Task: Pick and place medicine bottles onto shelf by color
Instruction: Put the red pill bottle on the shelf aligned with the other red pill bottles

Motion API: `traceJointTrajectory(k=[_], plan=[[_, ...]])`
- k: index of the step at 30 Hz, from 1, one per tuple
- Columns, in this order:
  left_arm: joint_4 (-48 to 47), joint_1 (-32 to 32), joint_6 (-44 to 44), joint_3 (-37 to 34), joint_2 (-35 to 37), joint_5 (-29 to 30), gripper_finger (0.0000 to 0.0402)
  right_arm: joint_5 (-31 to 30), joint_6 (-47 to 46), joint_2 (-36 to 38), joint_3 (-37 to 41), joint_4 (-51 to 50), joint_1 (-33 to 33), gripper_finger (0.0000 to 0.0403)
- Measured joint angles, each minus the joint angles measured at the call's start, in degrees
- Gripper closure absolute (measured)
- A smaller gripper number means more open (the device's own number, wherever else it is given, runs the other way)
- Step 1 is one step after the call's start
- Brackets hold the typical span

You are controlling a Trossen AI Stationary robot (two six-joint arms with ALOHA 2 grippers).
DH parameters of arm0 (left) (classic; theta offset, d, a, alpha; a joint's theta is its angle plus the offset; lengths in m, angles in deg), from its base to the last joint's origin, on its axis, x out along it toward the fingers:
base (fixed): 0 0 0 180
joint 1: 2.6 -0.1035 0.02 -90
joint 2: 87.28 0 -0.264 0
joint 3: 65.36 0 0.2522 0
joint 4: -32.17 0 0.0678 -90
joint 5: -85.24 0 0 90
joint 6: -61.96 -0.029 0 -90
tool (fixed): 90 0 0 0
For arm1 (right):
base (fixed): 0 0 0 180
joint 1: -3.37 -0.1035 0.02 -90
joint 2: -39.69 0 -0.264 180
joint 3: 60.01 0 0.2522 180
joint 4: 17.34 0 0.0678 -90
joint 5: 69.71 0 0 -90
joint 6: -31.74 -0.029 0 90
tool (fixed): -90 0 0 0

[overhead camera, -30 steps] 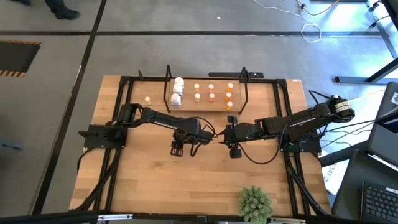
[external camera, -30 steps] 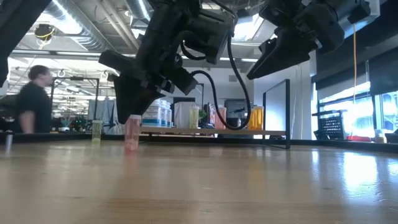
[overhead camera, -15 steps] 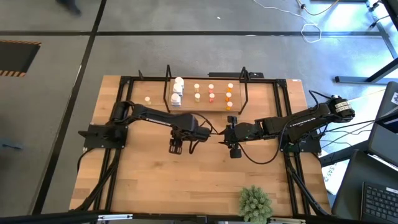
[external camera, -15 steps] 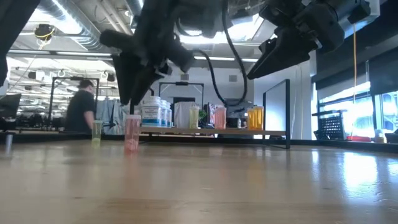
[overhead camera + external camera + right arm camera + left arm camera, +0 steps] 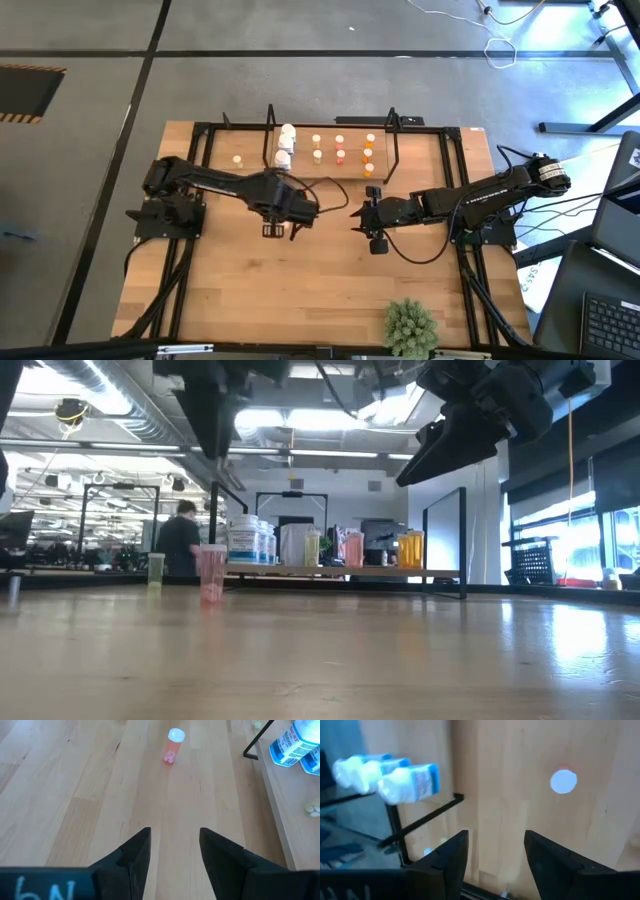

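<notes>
Both grippers hang above the table with their fingers apart and nothing between them. In the high view the left gripper (image 5: 272,230) sits just in front of the shelf's (image 5: 392,150) left end, its arm reaching in from the left edge. Its own wrist view shows the two dark fingers (image 5: 451,856) spread over bare wood, with a small pink bottle (image 5: 563,781) seen cap-on beyond them, clear of the fingers. That bottle stands upright on the table in the low view (image 5: 211,572), apart from the arm above it, and the right wrist view catches it too (image 5: 173,742), alone on the wood in front of the shelf's black end frame.

Right gripper (image 5: 376,243) waits near the table's middle, in front of the shelf's right end, fingers (image 5: 135,851) open over bare boards.

On the shelf, the white bottles (image 5: 286,146) cluster at the left end; they stand upright but look tipped in the left wrist view, blue labels showing. Small cream, pink and orange bottles (image 5: 341,147) stand in rows to their right. One more cream bottle (image 5: 237,160) stands on the table left of the shelf, outside its frame. A green plant (image 5: 411,324) sits at the table's near edge. A person (image 5: 182,538) shows in the room behind.
</notes>
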Motion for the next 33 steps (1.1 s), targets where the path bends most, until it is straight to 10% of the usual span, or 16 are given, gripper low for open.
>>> traceJointTrajectory(k=[13,33], plan=[[-3.5,6.1,12.5,-3.3,12.0,8.9,0.0214,0.0,-0.1,0.0,0.0,0.4,0.0,0.0232],[-1.6,23.8,49.7,-29.7,26.2,9.7,0.0214,1.5,0.5,0.0,-0.1,6.5,0.0,0.0232]])
